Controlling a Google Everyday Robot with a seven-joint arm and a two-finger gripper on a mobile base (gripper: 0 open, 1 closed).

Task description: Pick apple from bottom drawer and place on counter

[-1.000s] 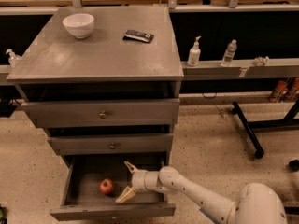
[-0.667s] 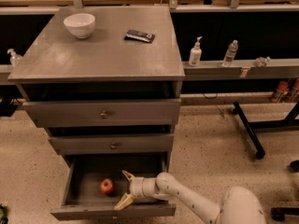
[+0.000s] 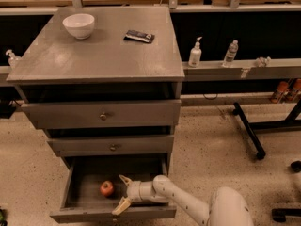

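The bottom drawer [image 3: 70,192] of the grey cabinet is pulled open. A small red apple [image 3: 106,188] lies on its floor, left of the middle. My gripper [image 3: 122,192] is inside the drawer just to the right of the apple, a short gap away. Its two cream fingers are spread open, one high and one low, and hold nothing. The white arm reaches in from the lower right. The counter [image 3: 101,55] is the broad grey top of the cabinet above.
A white bowl [image 3: 78,25] and a flat dark packet [image 3: 139,36] lie on the counter's far part. Two shut drawers with brass knobs [image 3: 103,116] sit above the open one. A narrow shelf to the right holds bottles [image 3: 194,53]. Black stand legs [image 3: 248,131] cross the speckled floor.
My gripper has moved left inside the drawer, closer to the apple, staying open. The apple has not moved.
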